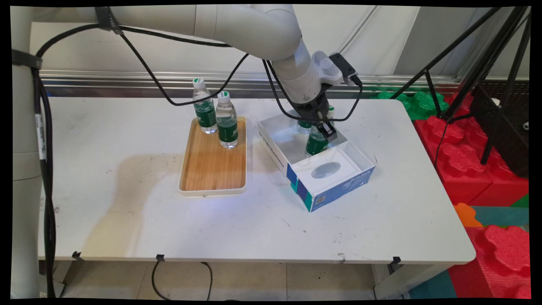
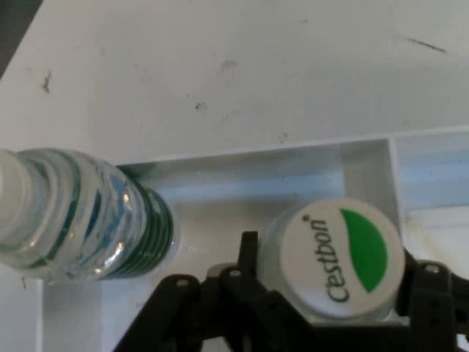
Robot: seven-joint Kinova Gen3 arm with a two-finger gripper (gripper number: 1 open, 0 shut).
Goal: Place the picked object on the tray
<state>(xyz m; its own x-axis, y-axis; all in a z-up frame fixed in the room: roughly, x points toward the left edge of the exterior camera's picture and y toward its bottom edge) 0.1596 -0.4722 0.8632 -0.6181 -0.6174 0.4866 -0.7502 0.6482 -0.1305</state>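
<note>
A water bottle [image 1: 315,143] with a green label is being gripped just under its white and green cap [image 2: 343,255] by the gripper [image 1: 326,129], whose two fingers are being pressed against the neck from both sides. The bottle is being kept upright inside an open white and blue box [image 1: 334,186], in its rear part. A second bottle [image 2: 80,216] is being seen in the same box, just beside the held one, toward the far wall. To the left of the box, close beside it, two more bottles [image 1: 217,114] are being carried upright by a wooden tray [image 1: 211,169] on the white table [image 1: 127,203].
</note>
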